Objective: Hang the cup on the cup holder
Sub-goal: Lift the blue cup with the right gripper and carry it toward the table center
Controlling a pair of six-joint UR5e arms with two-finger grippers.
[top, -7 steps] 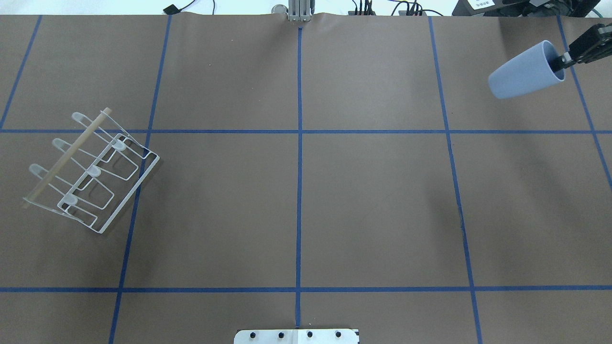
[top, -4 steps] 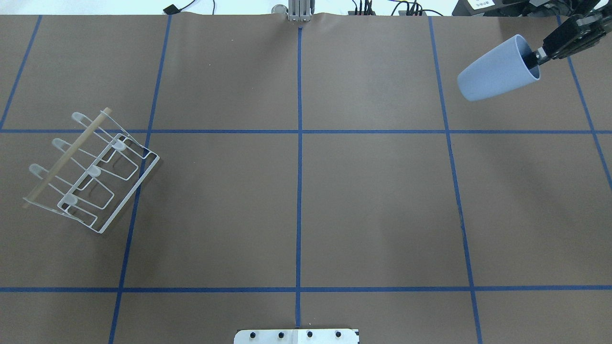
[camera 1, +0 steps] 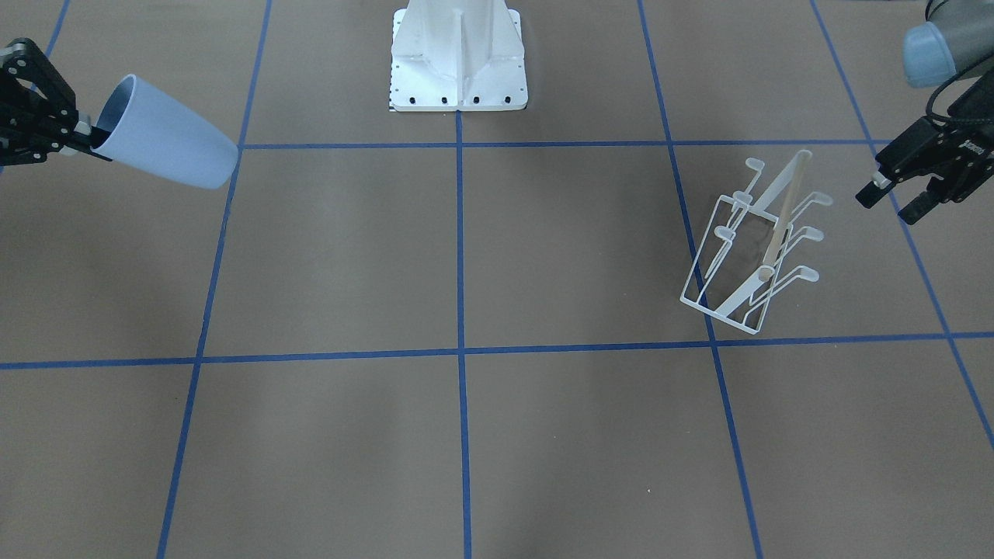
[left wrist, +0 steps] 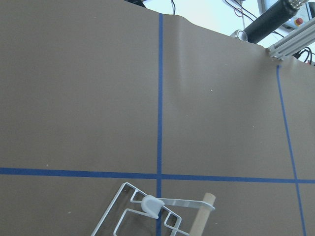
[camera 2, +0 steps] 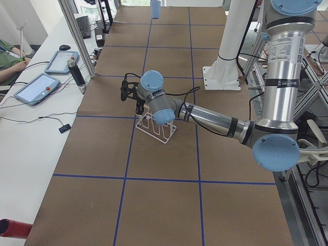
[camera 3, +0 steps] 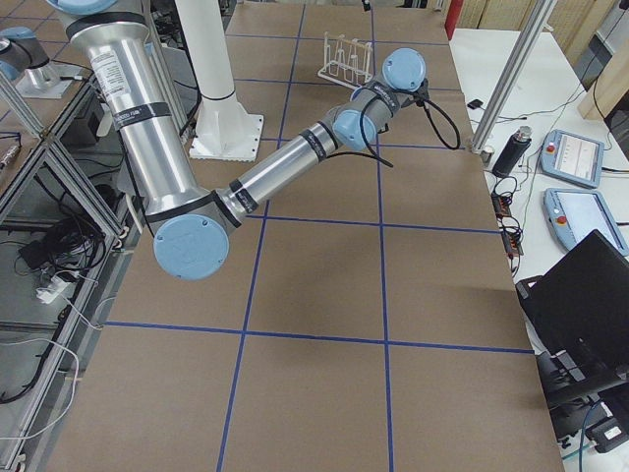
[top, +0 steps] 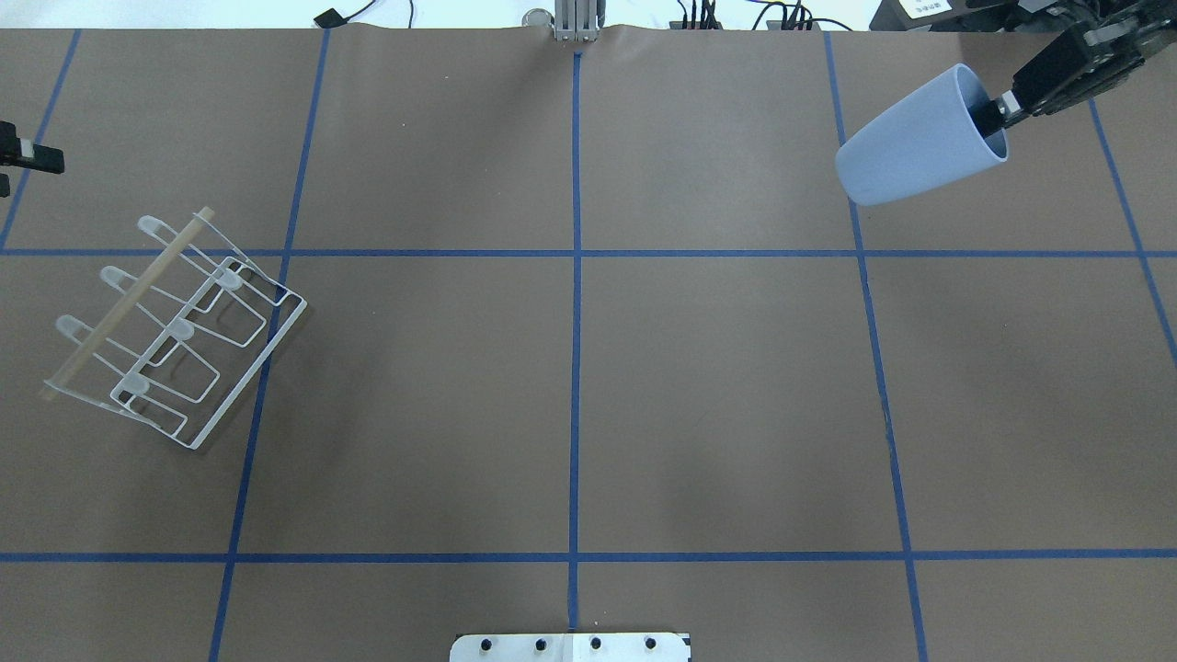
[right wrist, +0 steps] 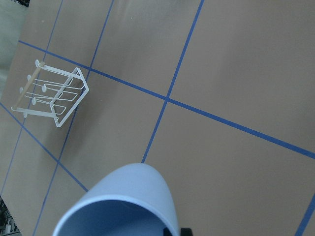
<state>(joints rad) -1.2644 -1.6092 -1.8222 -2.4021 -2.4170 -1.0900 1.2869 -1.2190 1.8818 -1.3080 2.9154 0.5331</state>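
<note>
White wire cup holder [top: 182, 328] nearest the robot, upright on the table [top: 717, 395] at the left side, all 6 prongs [top: 228, 280] bare. Just beyond it, left gripper [camera 1: 889, 203] hovering, fingers apart, holding nothing. Farthest back, at the far right, pale blue cup [top: 919, 138] in the air, tilted, mouth toward right gripper [top: 998, 108]. Fingers clamped on the rim wall, 1 inside, 1 outside. Well apart from the holder, whole table width to cross. Likely risks:
- rim-only pinch letting the cup pivot or slip in transit
- mouth facing the wrist, so needing a turn before going over a prong
- light rack sliding or tipping if nudged off-centre
- possible clash with the left gripper near the rack
</note>
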